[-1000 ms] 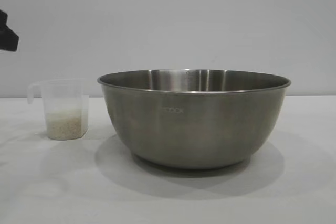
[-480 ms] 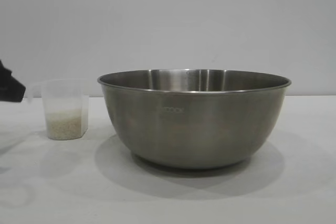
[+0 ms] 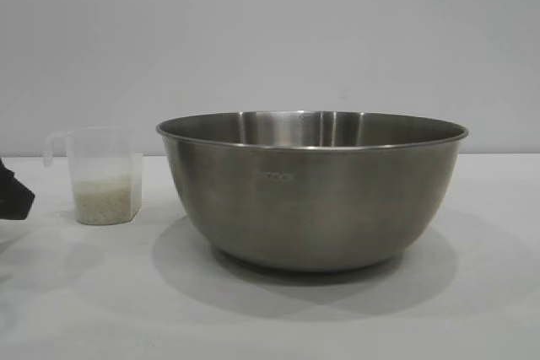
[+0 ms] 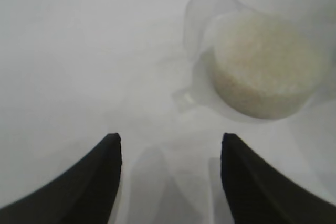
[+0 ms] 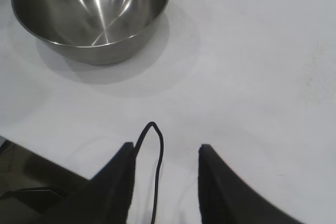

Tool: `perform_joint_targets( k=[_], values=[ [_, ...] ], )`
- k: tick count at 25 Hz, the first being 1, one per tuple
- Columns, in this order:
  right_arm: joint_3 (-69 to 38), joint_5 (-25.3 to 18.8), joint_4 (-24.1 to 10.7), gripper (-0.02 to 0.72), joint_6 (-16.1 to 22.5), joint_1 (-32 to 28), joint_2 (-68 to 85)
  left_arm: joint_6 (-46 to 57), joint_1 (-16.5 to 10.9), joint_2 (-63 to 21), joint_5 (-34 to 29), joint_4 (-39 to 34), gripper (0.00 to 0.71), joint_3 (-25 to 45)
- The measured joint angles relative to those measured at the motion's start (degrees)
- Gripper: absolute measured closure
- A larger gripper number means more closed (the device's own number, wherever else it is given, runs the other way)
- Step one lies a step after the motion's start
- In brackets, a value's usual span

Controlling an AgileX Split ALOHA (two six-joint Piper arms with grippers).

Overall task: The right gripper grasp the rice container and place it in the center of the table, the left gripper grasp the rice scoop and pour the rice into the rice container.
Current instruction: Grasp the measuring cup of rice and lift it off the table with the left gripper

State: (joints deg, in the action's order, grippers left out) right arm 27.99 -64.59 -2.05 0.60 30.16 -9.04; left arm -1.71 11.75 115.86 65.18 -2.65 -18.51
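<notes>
— So, what's in the containers?

— Rice (image 3: 103, 199) fills the lower part of the rice scoop (image 3: 101, 174), a clear plastic measuring cup standing upright on the white counter (image 3: 76, 292). From my left wrist I look down into it: an off-white bed of grains (image 4: 262, 72), with the loop handle on the side towards me. The rice container (image 3: 312, 187), a big steel mixing bowl, sits near the middle of the counter, just beside the scoop but not touching it. My right wrist shows its inside (image 5: 94, 9) as bare metal, with no grains in it.

— And your pincers?

— My left pincer (image 4: 170, 148) is spread, nothing between its tips, low over the counter and short of the scoop. In the exterior view only a black corner of it (image 3: 13, 200) shows at the left edge, level with the cup. My right pincer (image 5: 165, 153) stands partly spread, holding nothing, well apart from the bowl, its black cable (image 5: 157, 171) looping between the fingers.

— Room to move?

— Bare counter lies between my left tips and the scoop's handle. The gap between scoop and bowl is narrow. On the right, wide bare counter separates my pincer from the bowl, and the counter's near edge (image 5: 47, 158) drops off beside that pincer.
</notes>
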Motion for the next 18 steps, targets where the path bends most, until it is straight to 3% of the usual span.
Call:
perform_joint_targets(
  k=[5,6,10,14,16,18],
  values=[
    [0.0,0.0,-0.1,0.476,0.0,0.0,0.0,0.0,0.0,1.45,0.0,0.0,0.346,-2.5],
    [0.0,0.0,-0.1,0.476,0.0,0.0,0.0,0.0,0.0,1.68,0.04,0.0,0.417,-2.95],
    [0.0,0.0,-0.1,0.476,0.0,0.0,0.0,0.0,0.0,2.57,0.13,0.0,0.553,-4.49],
    [0.0,0.0,-0.1,0.476,0.0,0.0,0.0,0.03,0.0,2.91,0.24,0.0,0.537,-6.05],
    [0.0,0.0,-0.1,0.476,0.0,0.0,0.0,0.03,0.0,2.91,0.24,0.0,0.45,-6.71],
    [0.0,0.0,-0.1,0.476,0.0,0.0,0.0,0.03,0.0,2.91,0.35,0.0,0.465,-7.4]
  ],
)
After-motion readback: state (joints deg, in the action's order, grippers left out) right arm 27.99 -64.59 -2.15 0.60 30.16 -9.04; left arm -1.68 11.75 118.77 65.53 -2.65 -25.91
